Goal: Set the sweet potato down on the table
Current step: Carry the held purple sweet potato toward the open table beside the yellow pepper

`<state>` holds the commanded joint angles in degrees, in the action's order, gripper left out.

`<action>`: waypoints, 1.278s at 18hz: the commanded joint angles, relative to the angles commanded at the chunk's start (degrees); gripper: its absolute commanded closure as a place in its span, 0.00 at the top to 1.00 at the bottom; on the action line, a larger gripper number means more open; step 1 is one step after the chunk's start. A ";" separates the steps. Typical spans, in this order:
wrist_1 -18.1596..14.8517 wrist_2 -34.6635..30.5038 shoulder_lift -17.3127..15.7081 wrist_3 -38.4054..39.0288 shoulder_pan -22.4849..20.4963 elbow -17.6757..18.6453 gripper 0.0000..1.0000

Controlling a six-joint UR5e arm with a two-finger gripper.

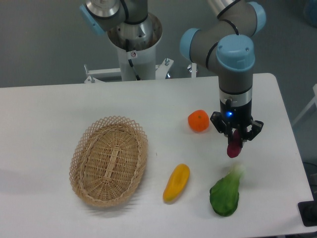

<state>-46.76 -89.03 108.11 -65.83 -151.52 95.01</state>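
One robot arm (236, 54), grey with pale blue joint caps, reaching down from the upper right over a white table (49, 104) with rounded corners. At its tip, a black gripper (236, 140) with a small blue light, fingers (229, 135) closed around the upper end of the sweet potato (234, 147) (small, slender, reddish-purple), hanging nearly upright with its lower tip pointing down. Held above the table toward the right side, not resting on the surface as far as can be told. Just below and slightly left of that lower tip, a leafy green vegetable (226, 194) with a pale stalk end, lying on the table near the front edge. Left of the gripper and close beside it, a round orange fruit (198, 121). Further forward, between fruit and front edge, a yellow-orange elongated vegetable (176, 182), lying at a slant. Well to the left, an oval woven wicker basket (109, 160), tan, with an open lacy rim. Behind the table, a white pedestal (135, 47) carrying the arm's base, against a plain grey wall.
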 joint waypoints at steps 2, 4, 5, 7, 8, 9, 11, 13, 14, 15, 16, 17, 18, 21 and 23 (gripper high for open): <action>0.09 0.00 -0.17 0.00 0.00 0.70 0.26; 0.00 0.00 -0.26 0.00 -0.17 0.79 0.26; 0.09 -0.17 -0.26 0.00 -0.26 1.23 0.26; 0.26 -0.26 -1.05 0.00 -0.26 3.07 0.26; 0.18 -0.35 -1.66 -0.09 -0.26 3.60 0.26; 0.26 -0.35 -1.93 -0.09 -0.35 4.56 0.26; 0.35 -0.35 -2.02 -1.22 -0.35 5.88 0.26; 0.44 -0.35 -2.11 -2.45 -0.26 7.20 0.26; 0.53 -0.35 -2.37 -2.90 0.08 7.99 0.26; 0.79 -0.35 -2.81 -2.29 0.52 8.87 0.26; 0.88 -0.44 -2.90 -1.76 1.05 9.49 0.26; 0.79 -0.53 -2.90 -0.37 1.84 9.93 0.26; 0.79 -0.44 -2.90 2.08 2.63 10.80 0.26; 1.06 -0.26 -2.99 10.61 4.65 12.66 0.26; 1.23 -0.44 -2.38 15.27 6.93 12.83 0.26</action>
<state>-45.53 -89.47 105.73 -50.56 -144.59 107.84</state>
